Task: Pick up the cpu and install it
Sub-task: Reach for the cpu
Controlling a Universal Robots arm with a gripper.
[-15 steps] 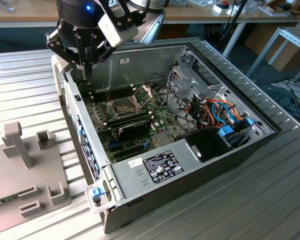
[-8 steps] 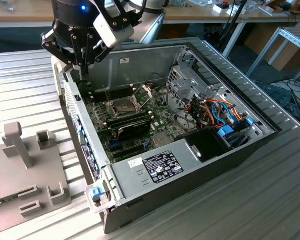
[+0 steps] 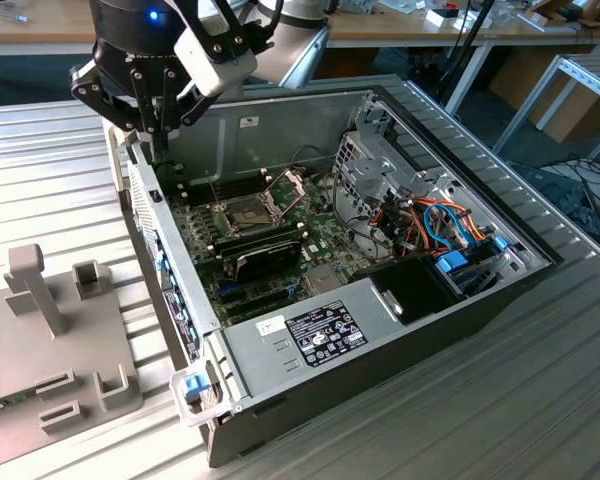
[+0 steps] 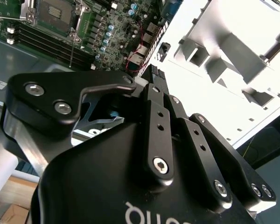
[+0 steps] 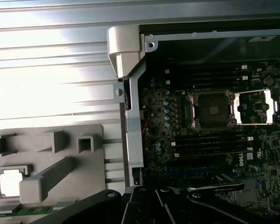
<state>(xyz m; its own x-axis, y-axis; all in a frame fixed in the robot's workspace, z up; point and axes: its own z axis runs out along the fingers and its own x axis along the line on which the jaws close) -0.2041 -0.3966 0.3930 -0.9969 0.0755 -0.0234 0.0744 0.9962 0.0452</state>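
Open computer case (image 3: 380, 372) sprawls across the middle of the frame on the ribbed metal bench (image 3: 40, 170), green motherboard (image 3: 320, 232) laid bare inside. Grey power supply (image 3: 320, 335) at lower centre, orange and blue cables (image 3: 440, 225) bunched centre right. Lower left, a grey moulded fixture (image 3: 80, 340) lies just beside the case.

This looks like a robotics or electronics lab. An opened desktop computer case (image 3: 310, 345) lies on a ribbed metal table (image 3: 40, 170), with a grey moulded parts fixture (image 3: 80, 350) at eight o'clock in the exterior view. A cluttered wooden workbench (image 3: 40, 38) runs across twelve o'clock, and a metal frame (image 3: 570, 75) stands at two o'clock.
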